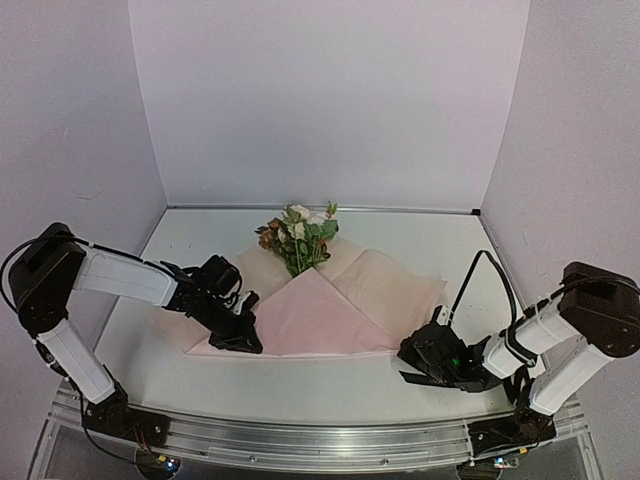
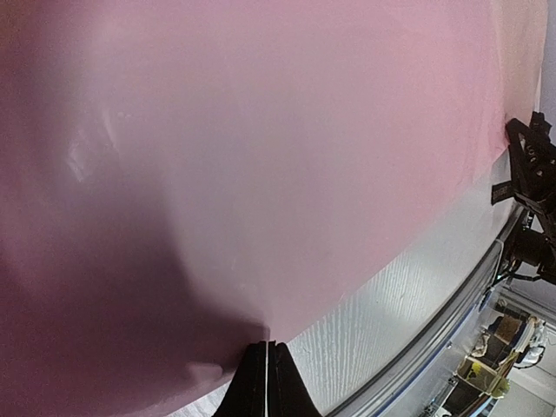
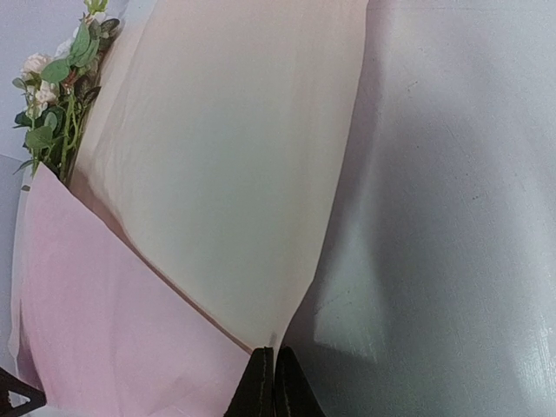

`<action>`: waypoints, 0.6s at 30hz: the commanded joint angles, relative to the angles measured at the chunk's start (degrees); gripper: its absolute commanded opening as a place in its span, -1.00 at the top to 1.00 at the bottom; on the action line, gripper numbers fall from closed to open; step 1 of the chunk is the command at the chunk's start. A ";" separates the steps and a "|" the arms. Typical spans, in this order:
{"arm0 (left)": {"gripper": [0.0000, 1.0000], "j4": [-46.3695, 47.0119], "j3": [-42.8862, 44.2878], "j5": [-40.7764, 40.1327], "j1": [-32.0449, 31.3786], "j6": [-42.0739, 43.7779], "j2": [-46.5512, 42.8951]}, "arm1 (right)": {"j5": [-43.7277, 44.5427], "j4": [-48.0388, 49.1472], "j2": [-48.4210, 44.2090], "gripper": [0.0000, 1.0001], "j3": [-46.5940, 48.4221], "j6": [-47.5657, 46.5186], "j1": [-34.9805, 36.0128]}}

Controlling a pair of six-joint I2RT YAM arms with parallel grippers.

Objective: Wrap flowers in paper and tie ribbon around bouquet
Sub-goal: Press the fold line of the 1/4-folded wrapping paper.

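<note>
The flowers (image 1: 298, 236), cream and rust blooms with green leaves, lie at the table's middle back, their stems under the pale-pink paper (image 1: 320, 310). One flap of the paper is folded over the stems into a triangle. My left gripper (image 1: 243, 343) is at the sheet's near left edge, and in the left wrist view it (image 2: 267, 346) is shut with the paper (image 2: 261, 156) ending in its tips. My right gripper (image 1: 408, 365) is at the near right corner. It (image 3: 274, 350) is shut on a corner of the paper (image 3: 226, 174), well away from the flowers (image 3: 54, 95). The ribbon is out of view.
The white table (image 1: 420, 235) is boxed in by pale lilac walls at the back and both sides. A metal rail (image 1: 320, 440) runs along the near edge between the arm bases. The right arm (image 2: 530, 174) shows at the edge of the left wrist view.
</note>
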 commanded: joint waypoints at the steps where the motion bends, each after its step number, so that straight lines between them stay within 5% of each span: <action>1: 0.95 -0.16 -1.13 -2.03 0.19 -0.88 1.02 | 1.05 -0.61 0.77 1.00 0.09 0.55 -0.17; 18: 0.95 -4.76 -6.05 -9.54 3.82 -4.54 -1.11 | 2.26 -0.53 -0.23 1.00 -1.49 1.14 -0.18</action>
